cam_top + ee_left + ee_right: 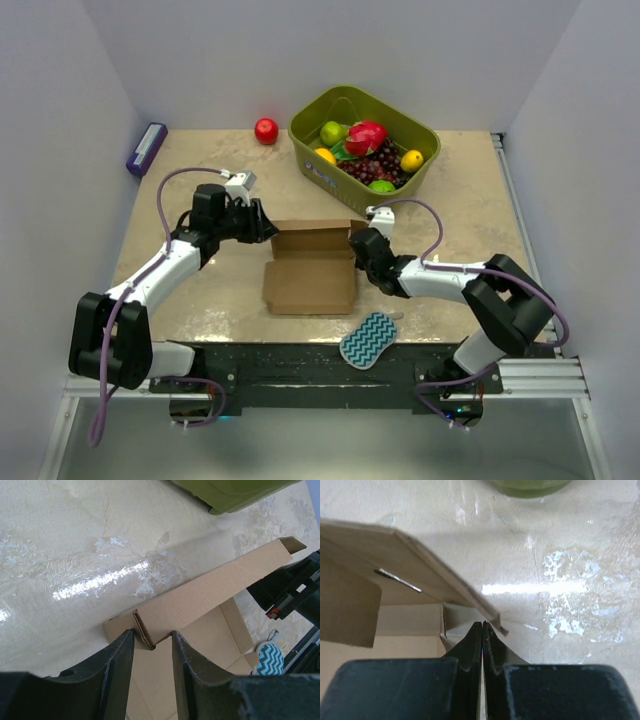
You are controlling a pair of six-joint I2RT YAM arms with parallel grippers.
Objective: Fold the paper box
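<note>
The plain brown paper box (pixel 312 272) lies open at the table's middle, its base flat and its far long panel raised. My left gripper (pixel 265 225) is at the box's far left corner. In the left wrist view it (pixel 152 640) is open, and its fingers stand either side of the folded corner of the raised panel (pixel 210 592) without closing on it. My right gripper (pixel 358 243) is at the box's far right corner. In the right wrist view it (pixel 482 625) is shut, with no card visible between the fingers. Its tips sit just under the raised panel's end (pixel 420 570), beside a small side flap (pixel 449 641).
A green basket (pixel 430 150) of toy fruit stands behind the box, close to the raised panel. A red apple (pixel 266 131) and a purple block (pixel 146 149) lie at the back left. A teal zigzag sponge (pixel 368 338) lies at the near edge, right of the box.
</note>
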